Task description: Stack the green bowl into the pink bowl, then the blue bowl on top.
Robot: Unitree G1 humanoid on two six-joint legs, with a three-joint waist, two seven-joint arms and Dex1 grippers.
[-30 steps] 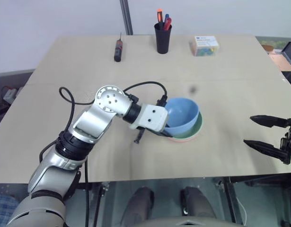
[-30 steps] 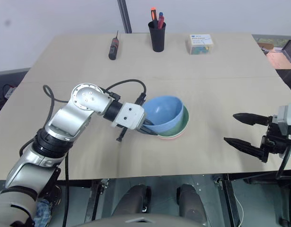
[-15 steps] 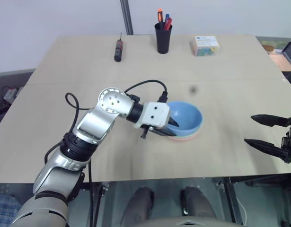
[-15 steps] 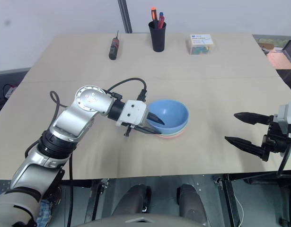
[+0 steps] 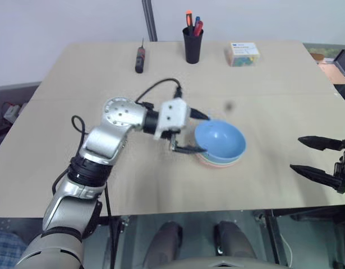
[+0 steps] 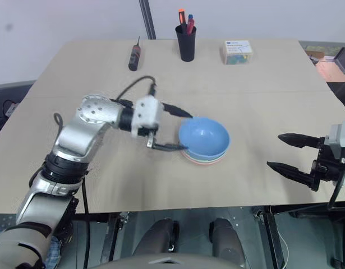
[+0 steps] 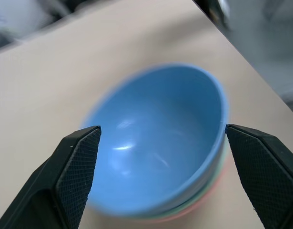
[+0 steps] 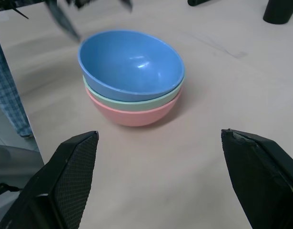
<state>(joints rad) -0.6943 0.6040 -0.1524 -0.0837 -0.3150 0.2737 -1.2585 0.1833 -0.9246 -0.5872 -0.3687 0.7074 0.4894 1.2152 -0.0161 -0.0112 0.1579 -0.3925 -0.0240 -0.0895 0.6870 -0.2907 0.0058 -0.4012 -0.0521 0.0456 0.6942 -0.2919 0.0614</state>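
Right gripper (image 5: 321, 161): jaws apart, empty, at the table's (image 5: 77, 140) near right edge. Mid-table, the pink bowl (image 8: 134, 114) holds the green bowl (image 8: 132, 102), with the blue bowl (image 5: 219, 139) nested on top. Left gripper (image 5: 197, 133): jaws apart, flanking the stack's left rim, holding nothing.

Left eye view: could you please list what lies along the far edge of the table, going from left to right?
Screwdriver → black pen cup holding pens → small clear box of colourful items.
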